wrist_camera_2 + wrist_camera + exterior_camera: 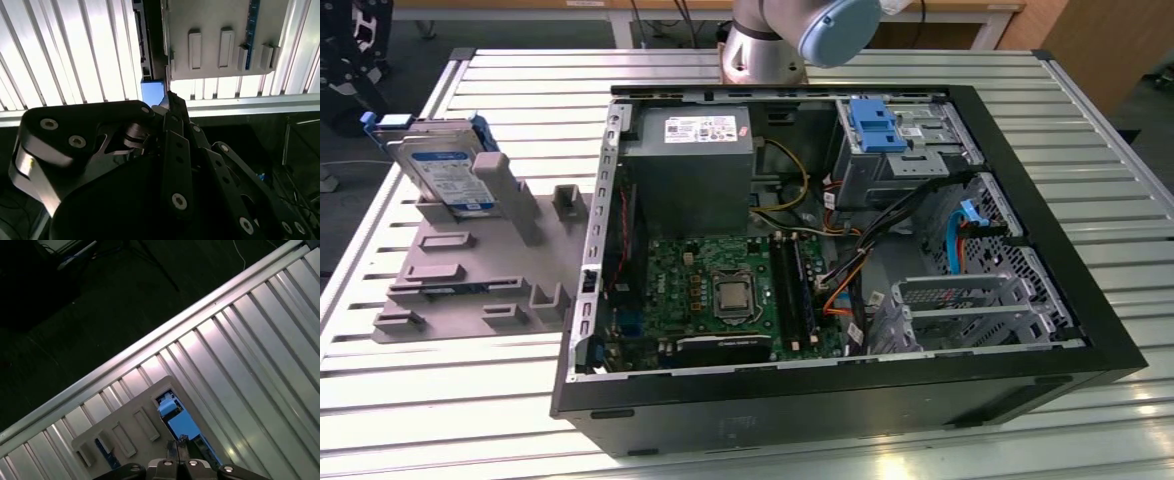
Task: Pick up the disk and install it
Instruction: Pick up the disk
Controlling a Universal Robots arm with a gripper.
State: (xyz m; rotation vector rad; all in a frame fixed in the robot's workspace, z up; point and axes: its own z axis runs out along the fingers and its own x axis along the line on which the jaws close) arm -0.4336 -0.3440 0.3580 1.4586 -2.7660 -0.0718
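Note:
The disk, a silver-grey drive with a blue-and-white label and blue side rails, stands tilted on edge in a grey holder on the exterior view's left, beside the open computer case. In the second wrist view my gripper hangs above the disk's edge and its blue rail end, apart from them. Its black fingers meet at the tips with nothing between them. In the first wrist view the gripper is over the disk's blue part and the holder.
The case lies open on a slatted metal table. Inside are a grey power supply box, a green motherboard, cables and a drive cage holding a bare blue bracket. The arm's base stands behind the case.

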